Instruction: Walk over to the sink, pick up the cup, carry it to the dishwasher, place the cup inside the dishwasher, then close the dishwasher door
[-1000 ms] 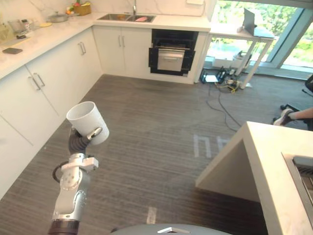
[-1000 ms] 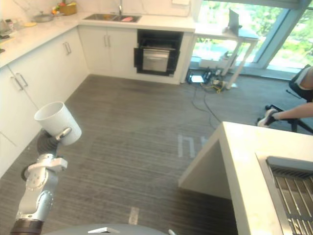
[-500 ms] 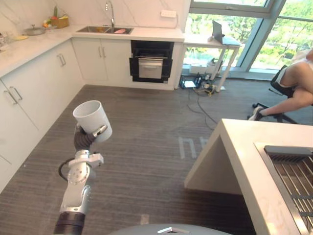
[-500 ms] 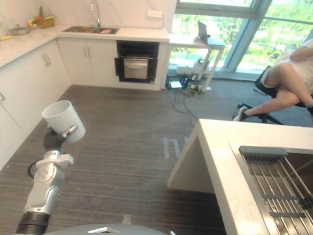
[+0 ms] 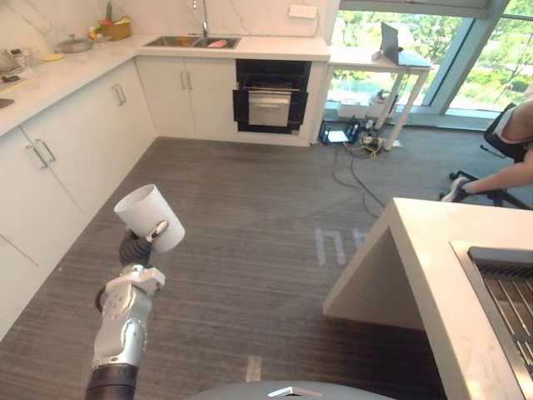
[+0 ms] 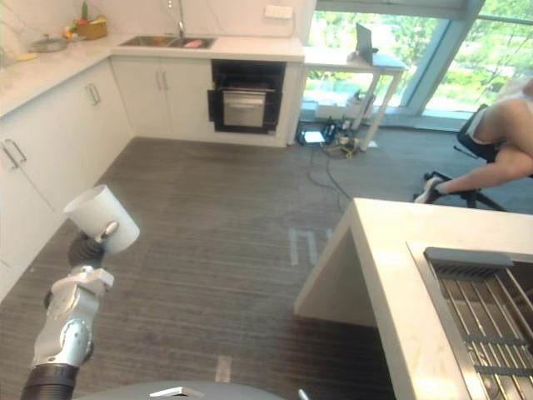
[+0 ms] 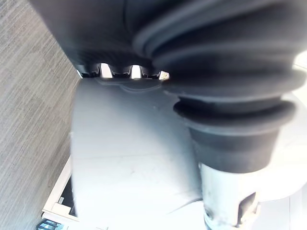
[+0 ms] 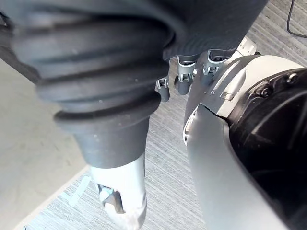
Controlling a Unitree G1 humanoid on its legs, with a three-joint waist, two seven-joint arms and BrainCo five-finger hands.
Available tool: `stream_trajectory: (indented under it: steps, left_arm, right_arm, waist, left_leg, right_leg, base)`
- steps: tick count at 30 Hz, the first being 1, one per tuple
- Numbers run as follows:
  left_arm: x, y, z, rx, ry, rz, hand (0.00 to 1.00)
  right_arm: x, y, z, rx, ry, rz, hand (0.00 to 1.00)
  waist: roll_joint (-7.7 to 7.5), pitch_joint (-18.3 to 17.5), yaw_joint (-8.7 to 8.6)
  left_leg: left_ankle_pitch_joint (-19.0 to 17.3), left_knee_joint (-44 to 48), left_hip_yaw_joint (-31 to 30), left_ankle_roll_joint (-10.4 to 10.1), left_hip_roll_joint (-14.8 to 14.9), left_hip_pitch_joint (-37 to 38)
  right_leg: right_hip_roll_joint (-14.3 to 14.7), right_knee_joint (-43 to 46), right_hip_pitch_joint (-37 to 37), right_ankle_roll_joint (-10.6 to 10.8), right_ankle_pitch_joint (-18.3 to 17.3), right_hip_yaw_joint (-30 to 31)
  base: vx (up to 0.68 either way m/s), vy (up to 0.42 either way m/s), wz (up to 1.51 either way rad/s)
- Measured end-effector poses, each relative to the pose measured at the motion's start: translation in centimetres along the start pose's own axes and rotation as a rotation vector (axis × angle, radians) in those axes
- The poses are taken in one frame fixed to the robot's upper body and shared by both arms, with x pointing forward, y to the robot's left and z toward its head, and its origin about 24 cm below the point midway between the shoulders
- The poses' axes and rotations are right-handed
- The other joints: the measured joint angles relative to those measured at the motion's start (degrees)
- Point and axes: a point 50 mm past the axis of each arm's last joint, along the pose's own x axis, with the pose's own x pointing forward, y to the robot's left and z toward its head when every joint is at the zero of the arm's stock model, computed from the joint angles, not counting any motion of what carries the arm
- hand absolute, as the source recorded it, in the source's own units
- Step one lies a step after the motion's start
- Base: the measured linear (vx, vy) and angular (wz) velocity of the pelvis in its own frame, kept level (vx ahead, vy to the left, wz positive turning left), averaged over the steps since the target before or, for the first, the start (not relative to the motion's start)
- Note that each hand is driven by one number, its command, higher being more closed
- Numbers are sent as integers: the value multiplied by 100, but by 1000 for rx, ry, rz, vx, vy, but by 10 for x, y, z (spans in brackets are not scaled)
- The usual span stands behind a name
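Kitchen with a grey striped floor, white cabinets running down the left side and along the far wall. Big white table juts in from the right. On the far wall the dishwasher sits under the worktop, dark front with a steel panel in the middle, and the sink is just left of it up top. A person is sitting over by the windows on the right.

The cup is nowhere near any of that. It's white, tipped so its mouth points up and to the left, out over the floor in the lower left and well apart from the dishwasher. The left hand has it from below, wrapped round the bottom end with the thumb across the side. The right hand shows up in its own wrist view, and I can't tell if it's open or closed.
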Motion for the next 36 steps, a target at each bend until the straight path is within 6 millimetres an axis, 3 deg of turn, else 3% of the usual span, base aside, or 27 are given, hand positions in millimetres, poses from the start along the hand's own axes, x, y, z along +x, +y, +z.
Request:
stream_trajectory:
  steps: [5,7,10,11,12,13,14,15,16,18,19,20,22,24,25,26,27,28,29,31,32,33,34,35,36]
  left_arm:
    - [0,-4,10,252,-78,25,100]
    - [0,-7,16,274,-105,14,100]
    - [1,-23,21,266,-131,-39,100]
    - [4,-30,22,264,-136,-69,100]
    - [7,-44,23,260,-146,-124,100]
    - [7,-49,23,260,-147,-143,100]
    - [7,-54,21,260,-140,-166,100]
    - [5,-57,16,262,-123,-192,100]
    - [4,-60,14,252,-114,-196,100]
    - [4,-61,14,242,-117,-193,100]
    - [4,-61,14,241,-119,-195,100]
    - [3,-63,15,237,-120,-198,100]
    - [2,-67,12,235,-92,-210,100]
    - [0,-74,18,230,-112,-238,100]
    - [-2,-78,25,219,-143,-261,100]
    - [-3,-80,28,211,-157,-269,100]
    - [-6,-85,33,192,-182,-287,100]
    - [-11,-90,36,175,-199,-310,100]
    - [-15,-92,33,160,-192,-321,100]
    - [-19,-96,26,147,-166,-339,100]
    - [-24,-99,19,132,-140,-354,100]
    - [-27,-103,15,122,-127,-371,100]
    - [-27,-104,16,120,-130,-380,100]
    - [-27,-100,16,106,-137,-357,100]
    - [-26,-96,17,103,-142,-337,100]
  right_arm:
    - [0,1,1,101,-3,20,0]
    - [0,3,5,93,-25,27,0]
    - [1,5,13,86,-86,25,0]
    - [1,6,18,77,-112,25,0]
    - [-1,2,16,68,-126,-4,0]
    - [-1,1,13,53,-122,-21,0]
    - [-2,-2,9,28,-117,-48,0]
    - [-3,-6,2,-12,-105,-83,0]
    - [-3,-7,-7,-43,-87,-100,0]
    - [-2,-3,-18,-102,-72,-111,0]
    - [-1,0,-20,-113,-71,-106,0]
    - [0,4,-21,-131,-71,-96,0]
    - [3,14,-18,-155,-87,-64,0]
    - [3,17,-13,-166,-103,-46,0]
    - [2,19,-13,-164,-107,-34,0]
    - [2,20,-11,-150,-110,-29,0]
    - [0,17,-12,-139,-110,-29,0]
    - [-1,12,-16,-125,-91,-37,0]
    - [-3,8,-16,-121,-79,-50,0]
    - [-4,3,-18,-116,-65,-63,0]
    - [-7,-2,-22,-106,-51,-77,0]
    - [-10,-10,-25,-92,-37,-98,0]
    - [-12,-14,-26,-85,-33,-112,0]
    - [-15,-22,-33,-72,-11,-133,0]
    - [-16,-23,-35,-69,-3,-137,0]
  waist:
    - [20,49,11]
    - [58,106,5]
    - [199,181,-11]
    - [183,248,-55]
    - [79,299,-109]
    - [20,323,-121]
    - [-25,327,-134]
    - [8,381,-155]
    - [2,404,-147]
    - [-25,446,-125]
    - [-75,479,-103]
    - [-127,555,-74]
    - [-222,610,9]
    - [-288,642,-3]
    - [-365,642,-22]
    - [-377,650,-31]
    - [-347,636,-43]
    - [-249,604,-42]
    - [-147,575,-83]
    - [-3,512,-117]
    - [89,457,-126]
    - [226,455,-140]
    - [264,453,-138]
    - [315,453,-71]
    - [336,453,-6]
  left_leg:
    - [-56,0,120,-7,-6,95]
    - [-130,1,114,29,-50,184]
    - [-332,0,-89,101,-176,208]
    - [-368,1,-226,152,-230,241]
    - [-401,2,-413,239,-397,344]
    - [-423,2,-509,280,-465,398]
    - [-468,2,-626,351,-545,458]
    - [-550,5,-857,483,-579,566]
    - [-605,9,-1031,613,-554,619]
    - [-679,38,-1167,726,-476,616]
    - [-701,39,-1166,743,-473,648]
    - [-712,40,-1167,730,-457,653]
    - [-828,41,-1150,625,-408,652]
    - [-959,42,-1194,511,-402,770]
    - [-1080,124,-1335,375,-430,834]
    - [-1217,292,-1415,356,-394,835]
    - [-1424,469,-1490,194,-296,894]
    - [-1640,732,-1607,-40,-175,975]
    - [-2012,1303,-1743,-108,-2,866]
    - [-2355,2529,-1901,-158,82,608]
    - [-2383,4133,-1934,-259,75,294]
    - [-1835,5264,-1931,-467,122,51]
    - [-1552,5595,-1912,-484,235,-80]
    - [-316,6505,-1696,-109,601,-576]
    - [63,7067,-1536,113,851,-947]
  right_leg:
    - [-19,38,4,-4,-1,111]
    - [-72,191,-3,-133,-88,141]
    - [-281,1303,-447,-209,-175,72]
    - [-405,2002,-707,-229,-183,-1]
    - [-750,3261,-1143,-417,-122,-51]
    - [-870,3707,-1297,-630,-7,-32]
    - [-995,4251,-1509,-1020,294,53]
    - [-989,4801,-1769,-1013,755,390]
    - [-787,5081,-1939,-557,159,660]
    - [-414,4709,-2225,-414,-505,564]
    - [-327,4427,-2318,-362,-546,540]
    - [-185,3766,-2389,-338,-519,506]
    - [169,1890,-2445,-239,-71,631]
    - [213,1298,-2393,-180,14,857]
    - [170,1415,-2316,-162,-48,956]
    - [174,1661,-2350,-162,-8,928]
    - [203,2138,-2406,-175,-15,871]
    - [254,2550,-2464,-393,-144,754]
    - [303,2828,-2413,-634,-384,530]
    - [388,2998,-2267,-720,-660,406]
    - [489,3061,-2056,-753,-888,351]
    - [668,3059,-1760,-743,-1108,293]
    - [749,3044,-1647,-776,-1175,254]
    - [960,2796,-1286,-892,-1235,292]
    - [1065,2572,-1044,-959,-1223,327]
  base:
    - [7,0,-11]
    - [26,34,-24]
    - [17,71,-5]
    - [-12,118,50]
    - [-20,121,65]
    - [22,108,77]
    - [53,87,74]
    - [88,89,88]
    - [121,69,79]
    - [146,7,61]
    - [138,-37,39]
    - [149,-118,10]
    - [170,-188,10]
    - [252,-229,42]
    - [302,-265,58]
    - [300,-276,62]
    - [294,-267,50]
    - [470,-357,53]
    - [361,-252,38]
    - [310,-162,21]
    - [496,-205,18]
    - [497,-197,21]
    - [484,-167,18]
    - [390,-103,1]
    - [397,-76,-13]
